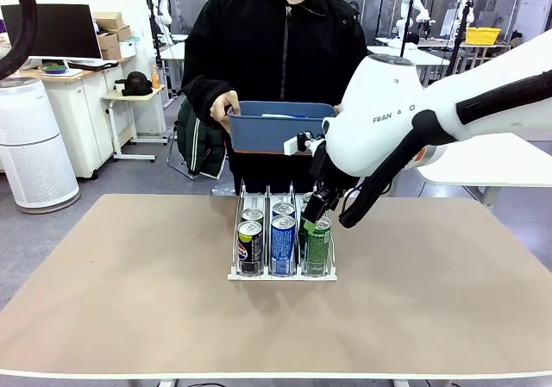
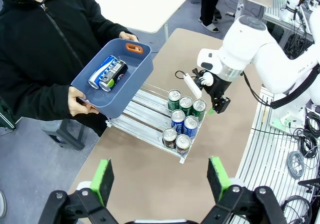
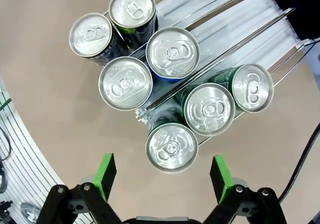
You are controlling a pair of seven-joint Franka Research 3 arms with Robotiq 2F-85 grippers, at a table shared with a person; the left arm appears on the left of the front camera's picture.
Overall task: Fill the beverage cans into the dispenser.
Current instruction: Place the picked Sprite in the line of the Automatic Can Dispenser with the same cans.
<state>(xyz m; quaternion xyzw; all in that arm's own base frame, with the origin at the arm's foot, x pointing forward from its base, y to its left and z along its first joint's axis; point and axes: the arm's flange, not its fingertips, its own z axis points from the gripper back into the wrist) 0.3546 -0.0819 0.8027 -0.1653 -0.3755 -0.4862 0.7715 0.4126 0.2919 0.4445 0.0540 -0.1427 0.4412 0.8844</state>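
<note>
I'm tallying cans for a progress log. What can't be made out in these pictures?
- Front view: contents of the blue rectangular plastic bin, hidden by its near wall.
- Front view: cans behind the front slim green aluminium can in the clear-and-white wire-railed dispenser, blocked by it and the right tool.
- Left wrist view: print on the two cans lying in the bin, too small.
- Right wrist view: the dispenser's far end, cut off by the edge.

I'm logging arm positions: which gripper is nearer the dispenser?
Right. The right gripper hovers just above the green cans in the dispenser, jaws open. The left gripper hangs far back from it, above the table, jaws open too.
</note>
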